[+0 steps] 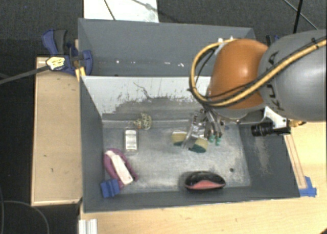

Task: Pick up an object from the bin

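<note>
Camera view: jaws are hanging low, a tan block lying just left of them. Whether they are gripping anything is unclear.

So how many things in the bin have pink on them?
2: a pink-and-white bundle bottom left, a black oval with pink middle bottom centre. The gripper may hide others.

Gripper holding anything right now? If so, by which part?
Cannot tell. The gripper sits low over a small tan piece and a teal piece mid-bin; no hold is visible.
</note>
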Available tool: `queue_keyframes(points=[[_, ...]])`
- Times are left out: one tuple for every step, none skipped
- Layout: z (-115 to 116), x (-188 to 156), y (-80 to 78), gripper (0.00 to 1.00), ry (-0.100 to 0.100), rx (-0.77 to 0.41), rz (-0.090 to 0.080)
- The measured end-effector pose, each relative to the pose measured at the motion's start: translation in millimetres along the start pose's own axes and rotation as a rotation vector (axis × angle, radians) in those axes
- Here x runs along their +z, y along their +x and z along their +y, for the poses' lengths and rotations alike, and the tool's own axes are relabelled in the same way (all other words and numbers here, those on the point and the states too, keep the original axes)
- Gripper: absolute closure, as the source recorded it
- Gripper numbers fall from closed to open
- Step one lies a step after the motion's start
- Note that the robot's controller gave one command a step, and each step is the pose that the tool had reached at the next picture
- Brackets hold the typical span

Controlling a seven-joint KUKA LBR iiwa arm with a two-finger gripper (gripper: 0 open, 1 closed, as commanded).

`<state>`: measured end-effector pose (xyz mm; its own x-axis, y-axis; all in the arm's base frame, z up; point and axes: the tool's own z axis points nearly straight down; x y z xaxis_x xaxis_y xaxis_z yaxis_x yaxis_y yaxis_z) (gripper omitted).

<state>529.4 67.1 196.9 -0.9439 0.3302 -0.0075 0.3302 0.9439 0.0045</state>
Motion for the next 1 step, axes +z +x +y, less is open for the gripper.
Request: queue_keyframes(points=[[15.8,-141.1,-7.3,1.0,0.0,-0.547,-0.001]])
